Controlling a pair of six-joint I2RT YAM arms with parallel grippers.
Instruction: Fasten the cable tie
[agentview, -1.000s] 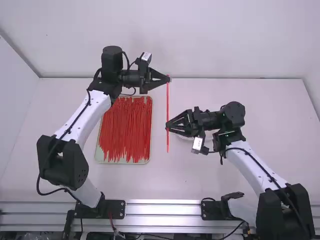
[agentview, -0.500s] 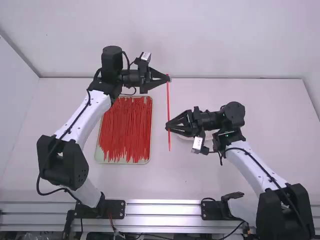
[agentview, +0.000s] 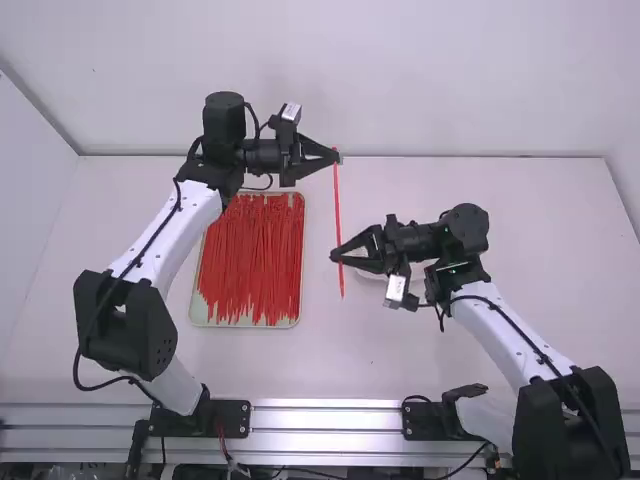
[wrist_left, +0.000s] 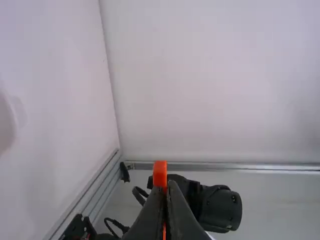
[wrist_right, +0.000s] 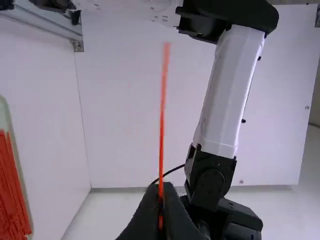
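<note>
Where the cable tie (agentview: 338, 220) is: in the upper middle of the high view, a single red strip held off the table (agentview: 520, 200), running nearly straight down the frame from the left gripper to just past the right gripper.
Top end of tie: its orange-red head pokes out above the tips of the left gripper (agentview: 335, 157); in the left wrist view the head (wrist_left: 160, 175) stands just over the fingertips.
Left gripper fingers: pressed together on the tie just under its head (wrist_left: 165, 189), with no gap visible between them.
Right gripper (agentview: 340, 257): right of centre in the high view, pointing toward the left of the frame and meeting the tie near its lower end, a short tail hanging below.
Right gripper fingers: closed on the strip in the right wrist view (wrist_right: 161, 195), the tie's free tail rising straight from the tips away from the left gripper (wrist_right: 227, 100).
Tray (agentview: 246, 324): flat on the table at centre left, just left of the hanging tie and apart from it.
Spare ties (agentview: 250, 260): a dense red layer filling the tray, lying lengthwise.
</note>
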